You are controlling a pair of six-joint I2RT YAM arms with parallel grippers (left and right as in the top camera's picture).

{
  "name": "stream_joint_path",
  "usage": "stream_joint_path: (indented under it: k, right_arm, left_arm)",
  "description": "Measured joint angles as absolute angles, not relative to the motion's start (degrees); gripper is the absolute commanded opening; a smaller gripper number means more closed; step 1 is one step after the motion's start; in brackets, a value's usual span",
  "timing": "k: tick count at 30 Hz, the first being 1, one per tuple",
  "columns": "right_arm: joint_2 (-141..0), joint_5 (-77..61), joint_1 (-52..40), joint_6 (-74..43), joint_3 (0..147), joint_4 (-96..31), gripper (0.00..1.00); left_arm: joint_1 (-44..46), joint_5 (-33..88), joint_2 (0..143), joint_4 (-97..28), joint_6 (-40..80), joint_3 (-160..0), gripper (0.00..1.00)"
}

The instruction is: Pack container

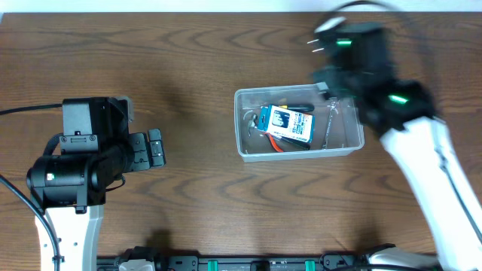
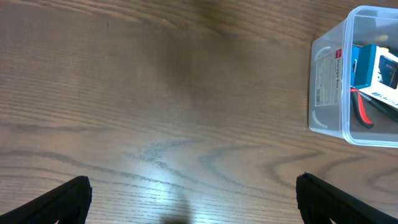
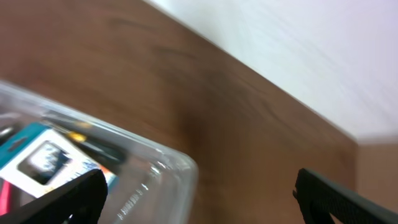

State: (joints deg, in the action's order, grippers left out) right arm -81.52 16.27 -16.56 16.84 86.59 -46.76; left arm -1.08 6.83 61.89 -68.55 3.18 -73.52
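We see the container standing upright on the wooden worktop, near its middle and a little toward the right edge. It holds a small blue box lying across its middle. A red-handled tool lies partly under the box, and a slim metal tool lies at the end nearer the right edge. A dark item along the far wall is too unclear for us to name.

The left end effector is well apart from the container, on the side toward the left edge. In the left wrist view its fingers are spread wide over bare wood and pinch nothing. The container's wall shows at the upper right, with the red handle inside.

The right end effector is blurred overhead, near the container's far corner on the right-edge side. In the right wrist view its fingers are also spread wide and empty, with the container's rounded corner well below them.
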Motion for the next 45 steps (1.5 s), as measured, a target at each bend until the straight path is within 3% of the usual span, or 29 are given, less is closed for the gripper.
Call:
stream_joint_path:
  k: [5,10,20,30,45]
  right_arm:
    - [-73.87,14.98,-6.66,10.85,85.69,-54.65,0.98]
    - [-70.00,12.97,-1.39,7.03,76.36,-50.63,0.99]
    - [-53.28,8.91,-0.93,1.21,47.22,-29.23,0.99]
    - [-33.58,4.82,-0.93,-0.45,34.50,-19.70,0.99]
    - [-24.47,-9.34,-0.93,-0.86,30.98,-22.50,0.99]
  left_arm:
    - [-1.08,6.83,61.89,-68.53,3.18,-73.52,0.98]
    - [-1.08,6.83,61.89,-68.53,3.20,-73.52,0.98]
    - [-1.08,6.83,61.89,-68.53,3.18,-73.54,0.98]
    - [-1.08,6.83,61.87,-68.53,3.18,-73.54,0.98]
    - [-1.08,6.83,61.87,-68.55,3.18,-73.54,0.98]
